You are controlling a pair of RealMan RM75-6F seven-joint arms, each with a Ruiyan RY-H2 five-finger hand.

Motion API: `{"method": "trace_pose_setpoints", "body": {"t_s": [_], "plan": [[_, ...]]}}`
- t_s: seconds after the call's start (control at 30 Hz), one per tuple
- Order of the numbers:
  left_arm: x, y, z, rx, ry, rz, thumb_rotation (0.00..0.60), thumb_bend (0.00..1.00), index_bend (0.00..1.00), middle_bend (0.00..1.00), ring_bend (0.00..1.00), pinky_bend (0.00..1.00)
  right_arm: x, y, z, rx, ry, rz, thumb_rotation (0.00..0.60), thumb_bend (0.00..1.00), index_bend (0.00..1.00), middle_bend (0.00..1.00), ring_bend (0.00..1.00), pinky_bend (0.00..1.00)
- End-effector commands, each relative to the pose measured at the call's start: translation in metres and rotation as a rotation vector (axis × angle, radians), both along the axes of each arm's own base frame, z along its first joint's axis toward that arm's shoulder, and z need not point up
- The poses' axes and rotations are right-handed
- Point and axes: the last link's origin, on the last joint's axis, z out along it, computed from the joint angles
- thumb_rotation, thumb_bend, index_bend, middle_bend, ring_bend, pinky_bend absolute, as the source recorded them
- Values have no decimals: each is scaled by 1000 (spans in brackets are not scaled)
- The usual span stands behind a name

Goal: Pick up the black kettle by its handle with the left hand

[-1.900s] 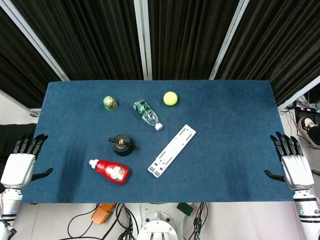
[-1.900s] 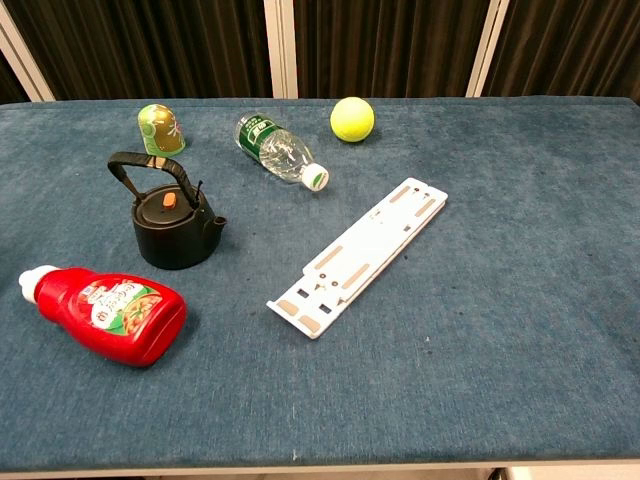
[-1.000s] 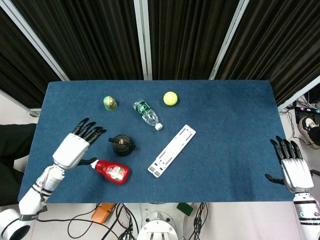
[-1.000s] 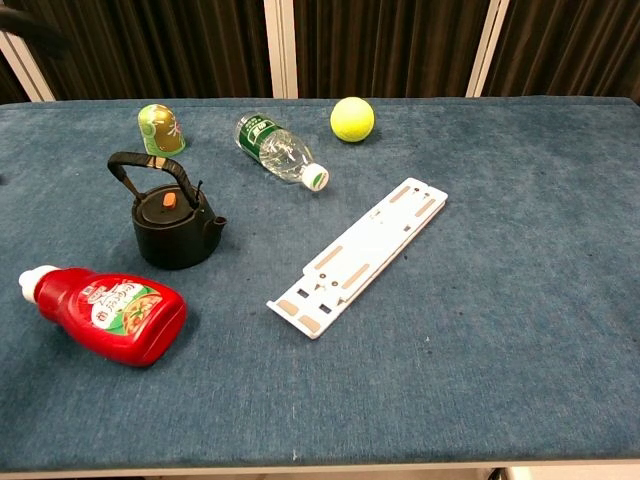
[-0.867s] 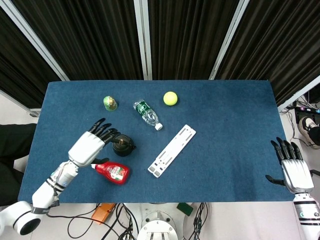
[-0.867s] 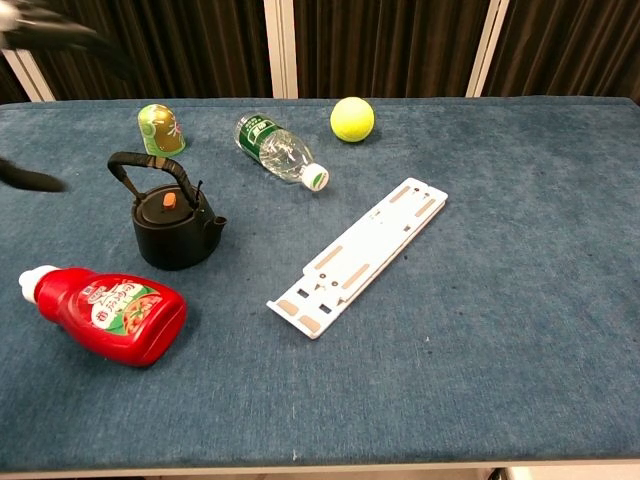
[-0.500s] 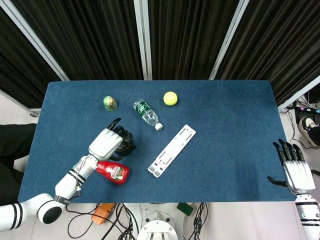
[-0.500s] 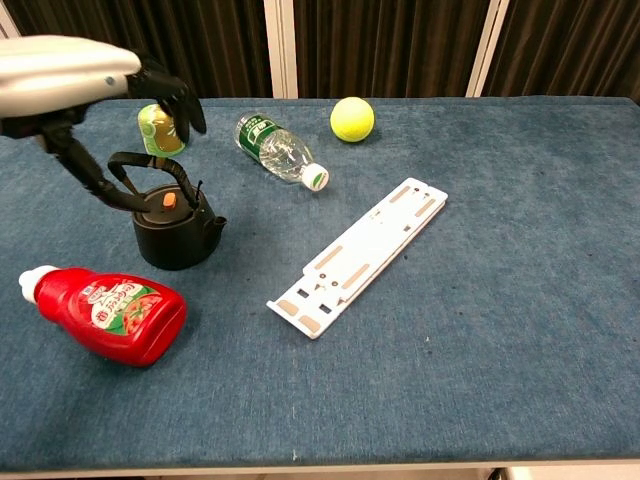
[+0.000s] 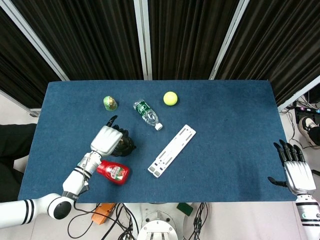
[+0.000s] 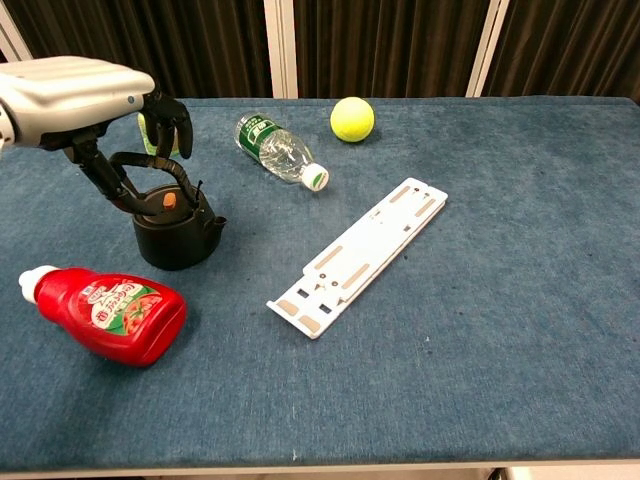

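Observation:
The black kettle (image 10: 180, 236) stands upright on the blue table at the left, its arched handle (image 10: 158, 161) raised over the lid. My left hand (image 10: 82, 92) hovers right above it. The dark fingers (image 10: 174, 122) curl down behind the handle and the thumb reaches down in front of it, with a gap left around the handle. From the head view the left hand (image 9: 106, 140) covers most of the kettle (image 9: 126, 145). My right hand (image 9: 298, 173) hangs open off the table's right edge, holding nothing.
A red ketchup bottle (image 10: 106, 315) lies just in front of the kettle. A green egg-shaped toy (image 9: 110, 103), a water bottle (image 10: 276, 149) and a tennis ball (image 10: 352, 118) lie behind. A white plastic strip (image 10: 360, 255) lies diagonally mid-table.
The left hand has come in from the table's left edge over the kettle and lowered, its fingers now curling around the handle. The kettle has not moved. The right hand drifted slightly down.

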Motion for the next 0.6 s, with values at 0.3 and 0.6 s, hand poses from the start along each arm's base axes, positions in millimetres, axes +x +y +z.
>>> {"method": "trace_pose_setpoints", "body": {"t_s": [0.3,0.6], "plan": [[-5,2,-5,-13,23,34,600,103,460,538,428,0,1,-3,-1,3,2,0,600,39,0,0,0,0],[-6,1,-8,-35,18,48,600,103,537,608,485,0,1,-6,-2,9,1,-1,600,39,0,0,0,0]]}}
